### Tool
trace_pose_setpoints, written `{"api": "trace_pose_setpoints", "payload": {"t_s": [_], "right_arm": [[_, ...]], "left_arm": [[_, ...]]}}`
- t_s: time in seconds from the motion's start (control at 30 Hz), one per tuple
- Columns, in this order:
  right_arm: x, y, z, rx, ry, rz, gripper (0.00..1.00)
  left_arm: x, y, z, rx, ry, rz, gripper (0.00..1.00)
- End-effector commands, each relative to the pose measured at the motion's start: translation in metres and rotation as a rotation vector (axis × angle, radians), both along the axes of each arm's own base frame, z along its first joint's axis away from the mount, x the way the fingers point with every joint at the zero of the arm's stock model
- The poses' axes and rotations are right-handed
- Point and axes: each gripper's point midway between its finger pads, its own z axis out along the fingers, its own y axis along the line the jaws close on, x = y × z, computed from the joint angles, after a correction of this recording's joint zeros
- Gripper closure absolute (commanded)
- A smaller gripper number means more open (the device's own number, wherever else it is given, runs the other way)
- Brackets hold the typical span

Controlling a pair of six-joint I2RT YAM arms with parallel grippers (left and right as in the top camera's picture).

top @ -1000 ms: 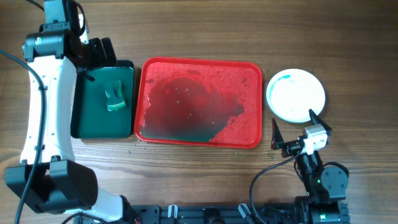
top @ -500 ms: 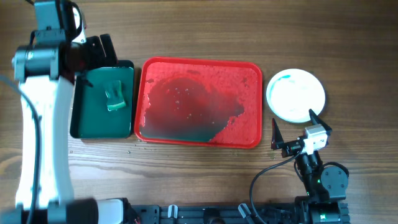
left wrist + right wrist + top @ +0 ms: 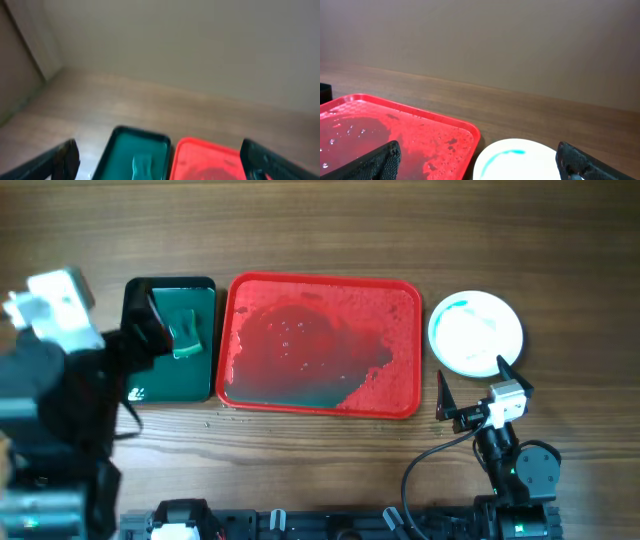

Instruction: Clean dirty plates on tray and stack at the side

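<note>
The red tray [image 3: 322, 278] lies mid-table, wet, with a dark pool and no plate on it. A white plate [image 3: 476, 332] with a teal streak lies on the table right of the tray; I cannot tell whether others lie under it. My right gripper [image 3: 477, 386] is open and empty just in front of the plate. The right wrist view shows the plate [image 3: 525, 160] between its open fingers [image 3: 580, 161], with the tray [image 3: 470, 131] at left. My left gripper [image 3: 140, 348] is blurred over the green tray's left side. In its wrist view it [image 3: 160, 167] is open and empty.
A dark green tray [image 3: 200, 380] with a green sponge [image 3: 185, 332] sits left of the red tray. Both show in the left wrist view: green tray [image 3: 120, 145], sponge [image 3: 142, 165], red tray rim [image 3: 187, 142]. My left arm [image 3: 50, 400] covers the table's front left.
My left arm has swung from the back left toward the front left, blurred, its gripper now over the green tray. The right arm, plate and trays have not moved.
</note>
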Motion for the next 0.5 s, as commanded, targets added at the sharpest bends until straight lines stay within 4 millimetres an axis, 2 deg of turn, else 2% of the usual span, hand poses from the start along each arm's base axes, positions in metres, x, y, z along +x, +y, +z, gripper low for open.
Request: {"api": "trace_pose_setpoints", "payload": {"t_s": [0.0, 0.07, 0.13, 0.27, 0.47], "right_arm": [[0.0, 0.001, 0.001, -0.011, -0.01, 0.008, 0.0], [0.0, 0.001, 0.001, -0.011, -0.01, 0.008, 0.0], [0.0, 0.001, 0.001, -0.011, -0.01, 0.008, 0.0], [0.0, 0.001, 0.001, -0.011, -0.01, 0.008, 0.0], [0.0, 0.001, 0.001, -0.011, -0.01, 0.008, 0.0]], "left_arm": [[0.002, -0.014, -0.043, -0.005, -0.099, -0.084, 0.0], [0.001, -0.022, -0.064, -0.007, -0.207, -0.13, 0.0], [-0.003, -0.024, -0.088, -0.006, -0.255, -0.144, 0.0], [-0.013, -0.025, -0.123, 0.0, -0.317, -0.149, 0.0], [-0.021, -0.025, -0.156, 0.006, -0.363, -0.144, 0.0]]}}
